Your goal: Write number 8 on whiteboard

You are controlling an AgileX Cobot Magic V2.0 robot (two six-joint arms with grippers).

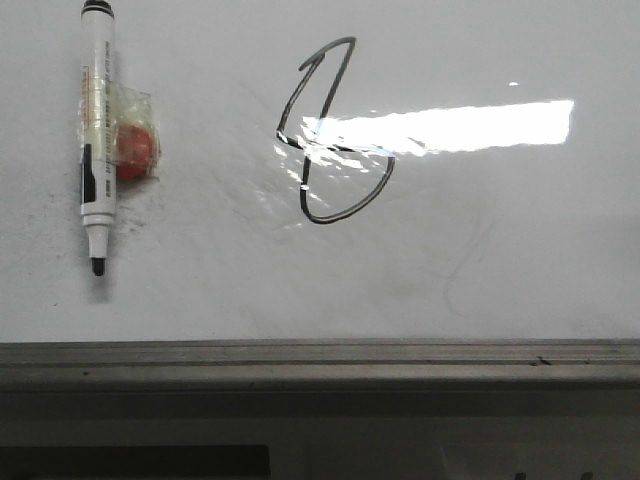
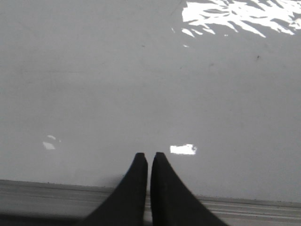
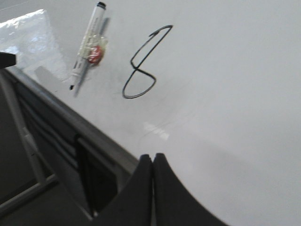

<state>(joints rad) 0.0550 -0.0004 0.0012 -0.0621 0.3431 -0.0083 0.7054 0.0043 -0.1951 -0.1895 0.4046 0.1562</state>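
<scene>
The large glossy white whiteboard [image 1: 520, 260], edged by a grey metal rail [image 1: 320, 362], fills my front view; a bright band of glare crosses its centre. On it, left of centre, lies a white-barrelled black-tipped marker [image 1: 96, 140], uncapped, with a red object wrapped in clear tape [image 1: 133, 140] fixed to its side. The thin black hand-drawn number 8 [image 1: 330, 135] sits near the board's centre, slanted, its upper loop narrow and its lower loop rounder, so I judge the writing done. My left gripper [image 2: 147, 157] and right gripper [image 3: 153, 157] both show black fingers pressed together, holding nothing, near the rail. Risks I see: an arm sweeping across could smear the ink, and the exposed nib could mark the board if the marker is nudged.
</scene>
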